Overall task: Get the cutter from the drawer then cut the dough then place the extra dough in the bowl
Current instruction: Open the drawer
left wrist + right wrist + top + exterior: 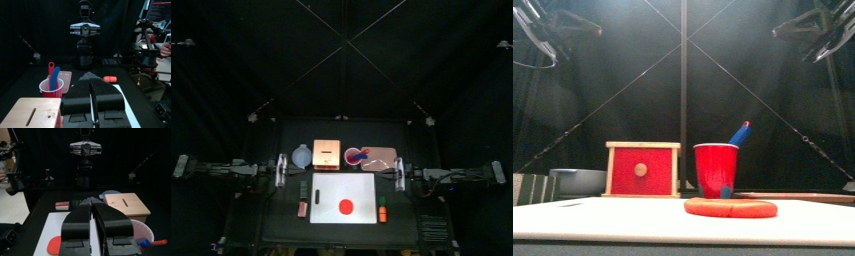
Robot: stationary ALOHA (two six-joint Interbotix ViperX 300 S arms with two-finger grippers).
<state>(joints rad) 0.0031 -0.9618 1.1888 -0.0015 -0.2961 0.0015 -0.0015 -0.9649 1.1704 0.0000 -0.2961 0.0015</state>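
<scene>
— Wooden pale box with red drawer front [327,155]: found shut, cutter unseen?
— Yes. Sat nearer left gripper [91,80] than right gripper [91,203], drawer facing front. Found both pinched closed, empty.

Red dough [731,207] lower centre on a white cutting board [593,222]. Pale wooden box [643,168] with red front, centre-left. Red cup [716,168], blue knife [740,132]. Blue-grey bowl [577,180], left.

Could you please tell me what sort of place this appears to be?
Probably a robot lab's test booth, not a kitchen: black curtains enclose a small black table, two robot arms flank it, and the red cup and dough look like toys.
</scene>
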